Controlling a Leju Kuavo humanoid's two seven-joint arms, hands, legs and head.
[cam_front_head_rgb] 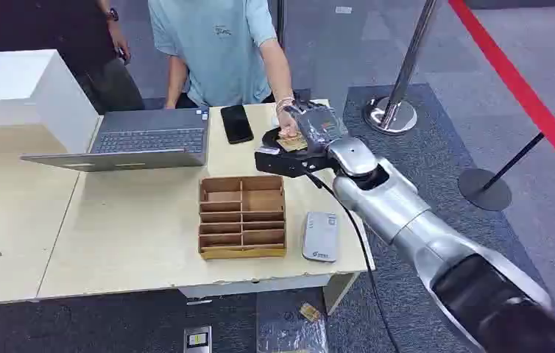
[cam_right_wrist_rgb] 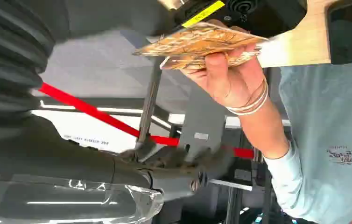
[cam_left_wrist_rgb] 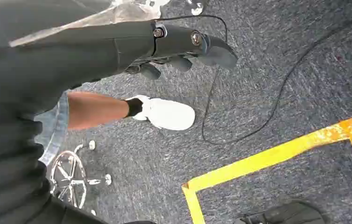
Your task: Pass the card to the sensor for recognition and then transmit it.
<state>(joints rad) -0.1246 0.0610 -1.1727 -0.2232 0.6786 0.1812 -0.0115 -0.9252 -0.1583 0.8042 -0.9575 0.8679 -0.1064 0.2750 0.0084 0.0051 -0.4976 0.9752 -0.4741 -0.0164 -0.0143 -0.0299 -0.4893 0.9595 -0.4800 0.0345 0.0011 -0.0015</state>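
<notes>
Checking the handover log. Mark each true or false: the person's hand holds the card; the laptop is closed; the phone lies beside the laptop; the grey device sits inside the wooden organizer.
1. The person's hand holds the card: true.
2. The laptop is closed: false, it is open.
3. The phone lies beside the laptop: true.
4. The grey device sits inside the wooden organizer: false, it lies on the table beside the organizer.

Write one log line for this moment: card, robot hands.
card: in person's hand, at black sensor | right robot hand: beside card | left robot hand: hanging, empty
</notes>
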